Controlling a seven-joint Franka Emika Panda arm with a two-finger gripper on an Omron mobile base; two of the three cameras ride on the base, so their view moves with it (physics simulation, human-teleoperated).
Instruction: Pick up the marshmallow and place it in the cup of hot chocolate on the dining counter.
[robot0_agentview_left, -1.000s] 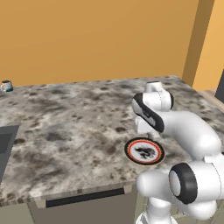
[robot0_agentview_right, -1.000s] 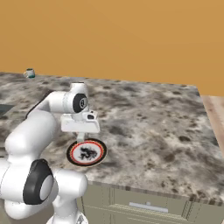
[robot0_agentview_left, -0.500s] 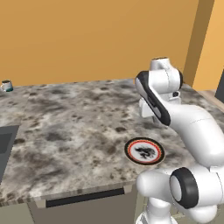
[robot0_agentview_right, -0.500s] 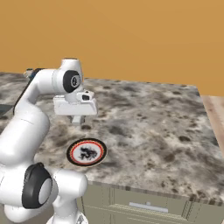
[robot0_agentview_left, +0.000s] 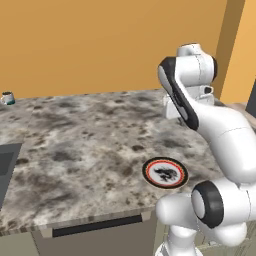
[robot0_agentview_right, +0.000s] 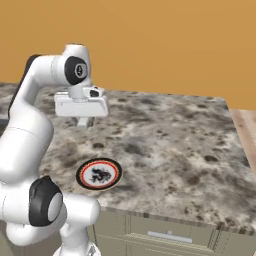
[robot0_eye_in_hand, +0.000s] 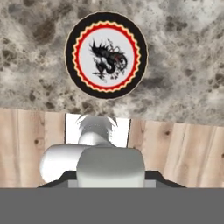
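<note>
**Jaws pinched on the marshmallow, cup far from the plate**

Closed almost fully, the gripper hangs well above the dining counter, on the robot's side of the plate. In the hand view a pale lump, which I judge to be the marshmallow, sits between the tips. The cup of hot chocolate stands far left of the plate, at the counter's back corner. Carry high and level, keep the pinch light but steady, centre over the cup's mouth, lower close, then release.
</note>
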